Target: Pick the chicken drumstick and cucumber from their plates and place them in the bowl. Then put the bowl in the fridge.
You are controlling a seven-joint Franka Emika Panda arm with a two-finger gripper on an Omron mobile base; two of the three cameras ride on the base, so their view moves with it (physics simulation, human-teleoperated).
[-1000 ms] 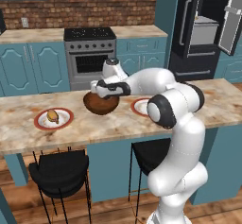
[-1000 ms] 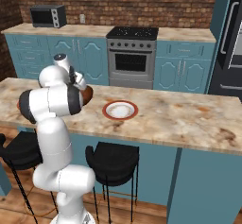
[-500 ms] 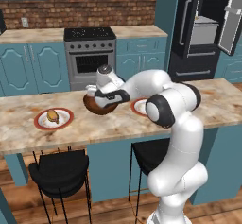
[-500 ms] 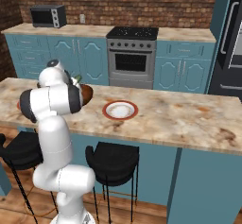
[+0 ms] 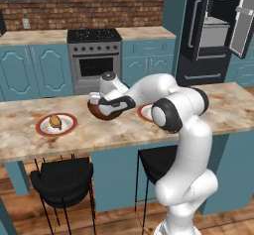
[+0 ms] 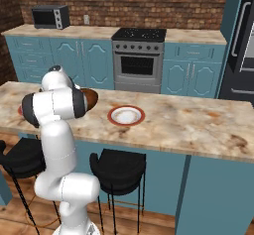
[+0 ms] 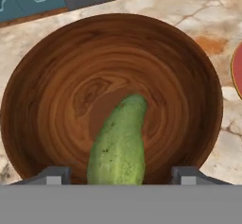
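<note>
Left base view, behind and left of the arm, facing forward and down, right base view likewise from the right, both sharing the desk [image 5: 124,130] and bowl [image 5: 105,111], hand view close above the bowl, looking straight in.

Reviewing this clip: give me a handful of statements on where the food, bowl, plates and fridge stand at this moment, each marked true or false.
1. The stubby dark green cucumber lies inside the deep dark brown wooden bowl. True.
2. The golden-brown chicken drumstick is already in the bowl. False: it sits on the red-rimmed plate at the left.
3. The other red-rimmed plate has nothing on it. True.
4. The tall black fridge is closed. False: its door stands open.
5. The gripper is clamped on the cucumber. False: its fingertips stand apart on either side of it.
</note>
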